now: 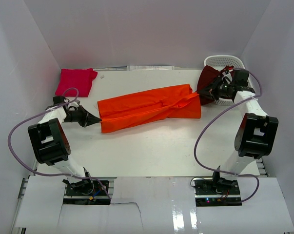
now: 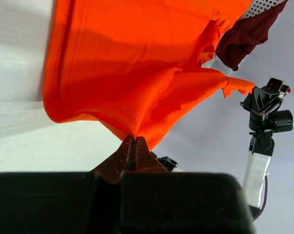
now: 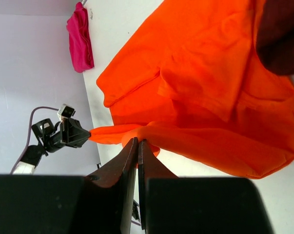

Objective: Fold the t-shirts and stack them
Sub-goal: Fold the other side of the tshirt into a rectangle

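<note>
Starting at the far left corner of the white desk: showing a magenta-pink cloth t-shirt, folded into a small flat pad, lying close to the orange t-shirt's left end.

Moving right along the left edge: finding the left gripper, a black two-finger claw, pointing toward the middle of the desk. Pressing its jaws together and clamping the left tip of a bright orange cloth t-shirt. From the left wrist, pinching a gathered point of orange fabric right at the fingertips, with the cloth fanning out wide beyond them.

Crossing the middle of the desk: tracing the orange t-shirt as a long, half-folded band. Running on a slant from the near left toward the far right, stretching between both claws, creasing lengthwise and bunching near its right end. Not telling whether its middle is resting on the desk or hanging just above it.

Reaching the right edge: finding the right gripper, black too, aiming back to the left. Closing its jaws together on the orange t-shirt's right end; from the right wrist, biting a rolled edge of orange cloth.

Ending at the far right corner: showing a dark maroon cloth t-shirt draping over the left rim of a white plastic lattice basket, hanging down just beside the right gripper and the orange t-shirt's right end.
</note>
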Action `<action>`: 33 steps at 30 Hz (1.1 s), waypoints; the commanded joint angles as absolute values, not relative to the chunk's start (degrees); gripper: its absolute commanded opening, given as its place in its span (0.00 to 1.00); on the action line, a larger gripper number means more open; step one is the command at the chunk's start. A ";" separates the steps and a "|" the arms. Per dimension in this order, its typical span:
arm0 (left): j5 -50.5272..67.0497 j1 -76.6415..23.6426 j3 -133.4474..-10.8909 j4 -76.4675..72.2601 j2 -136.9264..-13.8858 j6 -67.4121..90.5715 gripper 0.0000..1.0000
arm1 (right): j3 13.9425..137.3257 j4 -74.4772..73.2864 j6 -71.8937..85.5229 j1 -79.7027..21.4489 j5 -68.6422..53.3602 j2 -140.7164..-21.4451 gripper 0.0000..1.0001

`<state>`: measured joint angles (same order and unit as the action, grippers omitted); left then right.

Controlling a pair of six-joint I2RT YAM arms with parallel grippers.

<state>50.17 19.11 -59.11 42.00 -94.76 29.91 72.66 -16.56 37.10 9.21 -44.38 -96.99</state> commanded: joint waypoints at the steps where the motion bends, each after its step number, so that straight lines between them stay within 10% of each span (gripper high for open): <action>1: 52.47 19.77 -62.04 40.43 -96.15 30.50 0.00 | 78.21 -16.00 37.09 8.18 -46.23 -99.66 0.08; 33: 49.66 19.07 -81.21 38.41 -118.65 32.08 0.00 | 110.38 -19.86 40.60 1.93 -47.72 -131.30 0.09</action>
<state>49.71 19.27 -79.46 40.01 -118.63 31.75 106.61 -19.79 39.57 2.39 -46.39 -129.34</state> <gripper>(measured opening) 0.013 0.087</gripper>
